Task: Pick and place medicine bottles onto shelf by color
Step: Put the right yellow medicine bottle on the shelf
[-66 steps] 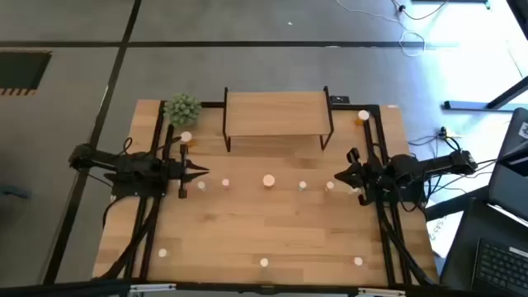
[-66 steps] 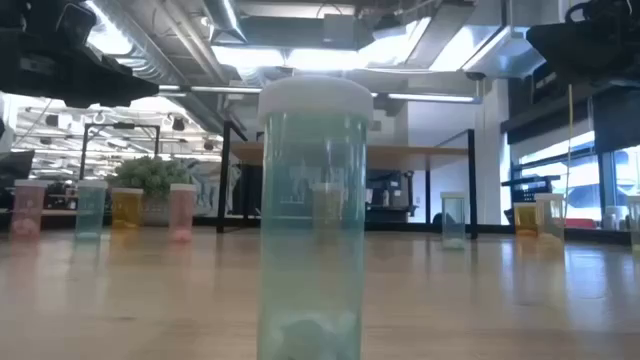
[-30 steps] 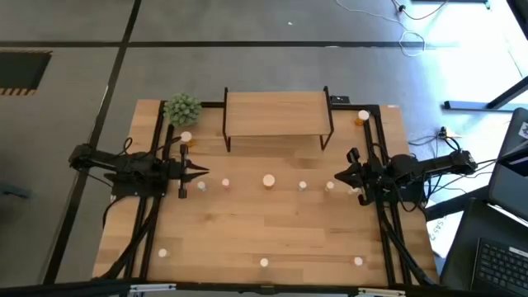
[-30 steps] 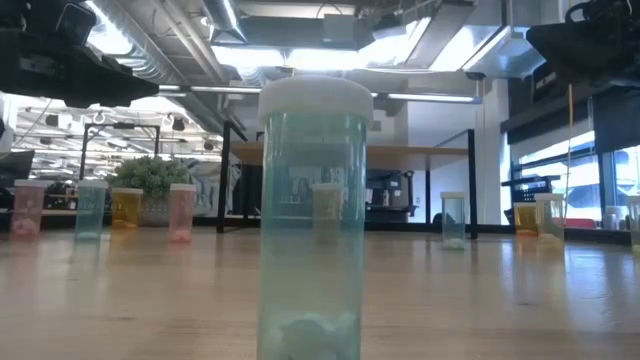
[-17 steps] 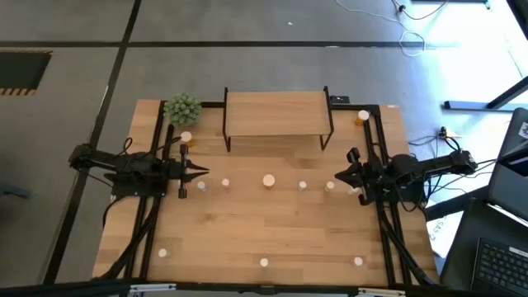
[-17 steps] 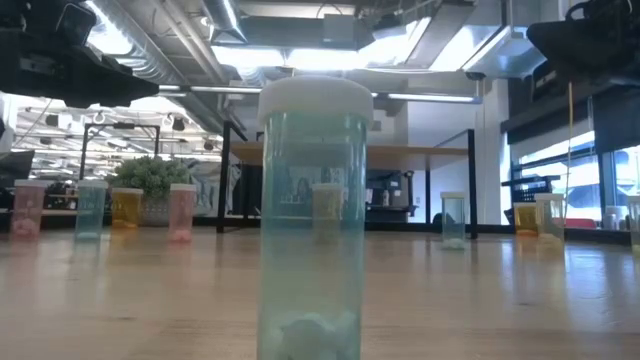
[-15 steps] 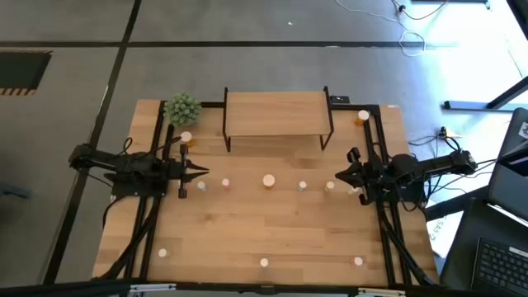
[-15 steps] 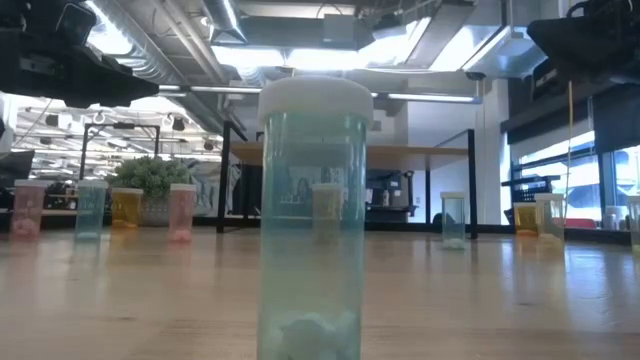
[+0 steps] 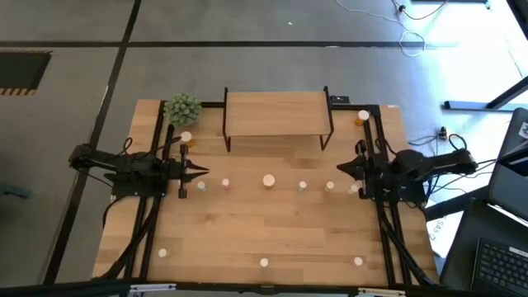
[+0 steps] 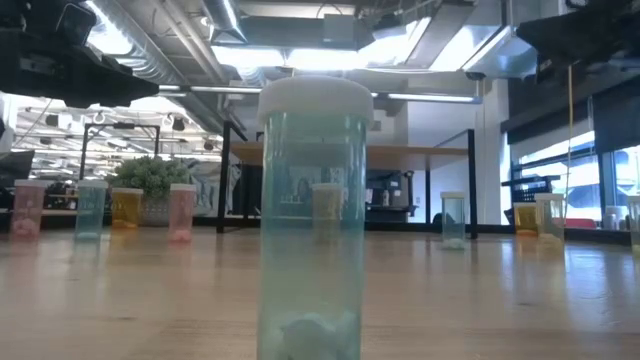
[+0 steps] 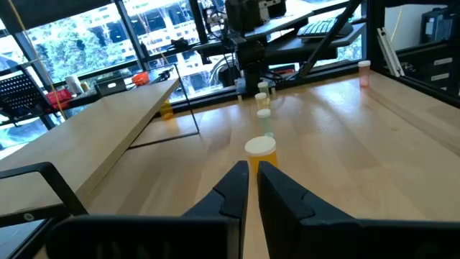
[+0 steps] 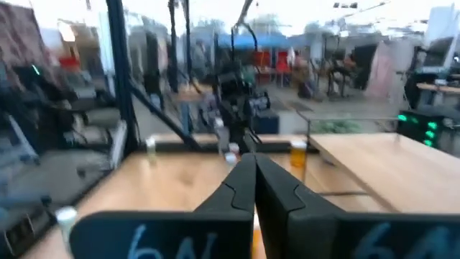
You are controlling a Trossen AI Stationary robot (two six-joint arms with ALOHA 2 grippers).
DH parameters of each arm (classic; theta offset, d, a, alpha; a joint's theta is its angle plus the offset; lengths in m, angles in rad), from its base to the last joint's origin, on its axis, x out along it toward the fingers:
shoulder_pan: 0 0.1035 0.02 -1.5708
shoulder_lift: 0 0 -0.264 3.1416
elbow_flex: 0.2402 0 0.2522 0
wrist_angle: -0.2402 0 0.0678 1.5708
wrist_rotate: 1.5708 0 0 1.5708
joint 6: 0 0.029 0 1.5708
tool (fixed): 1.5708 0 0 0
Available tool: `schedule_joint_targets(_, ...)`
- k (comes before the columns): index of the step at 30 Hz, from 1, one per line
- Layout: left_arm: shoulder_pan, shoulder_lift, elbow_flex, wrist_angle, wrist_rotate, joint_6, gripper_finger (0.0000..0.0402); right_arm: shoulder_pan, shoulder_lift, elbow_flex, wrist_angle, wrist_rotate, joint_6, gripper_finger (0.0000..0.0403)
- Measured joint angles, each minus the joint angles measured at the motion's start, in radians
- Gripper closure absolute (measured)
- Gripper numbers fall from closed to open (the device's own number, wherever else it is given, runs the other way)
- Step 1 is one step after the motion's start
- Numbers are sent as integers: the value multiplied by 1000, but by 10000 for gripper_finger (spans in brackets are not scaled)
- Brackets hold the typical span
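Small white-capped medicine bottles stand upright on their bases across the wooden table: a row at mid-table with an orange one (image 9: 269, 180) in the middle, others near the front edge (image 9: 264, 262), and a pale green one (image 10: 312, 215) close to the low camera. The shelf (image 9: 276, 111) stands on its black legs at the far middle with nothing on top. My left gripper (image 9: 205, 172) hovers level at the row's left end, shut, the orange bottle (image 11: 260, 149) ahead of it. My right gripper (image 9: 337, 167) hovers level at the row's right end, shut, holding nothing.
A spiky green potted plant (image 9: 182, 108) stands left of the shelf. An orange bottle (image 9: 363, 116) stands at the far right corner. Black frame rails (image 9: 386, 239) run along both table sides. A laptop (image 9: 503, 247) sits off the table's right.
My right gripper has risen a little and rolled slightly, its tip shifting toward the table's far edge; it stays shut. The bottles have not moved.
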Motion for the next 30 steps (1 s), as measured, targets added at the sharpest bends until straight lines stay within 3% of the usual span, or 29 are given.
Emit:
schedule_joint_targets(4,0,0,0,0,0,0,374,0,64,151,-229,111,-21,399)
schedule_joint_targets(10,0,0,0,0,0,0,374,0,229,343,-400,218,19,401)
schedule_joint_targets(15,0,0,0,1,-40,78,374,-1,405,516,-502,297,253,401)
schedule_joint_targets(19,0,0,0,1,-40,79,374,0,552,675,-681,280,382,401)
schedule_joint_targets(24,0,0,0,1,-40,79,374,-15,688,882,-968,282,744,402)
schedule_joint_targets(30,0,0,0,10,-44,79,374,-29,781,1074,-1273,153,978,402)
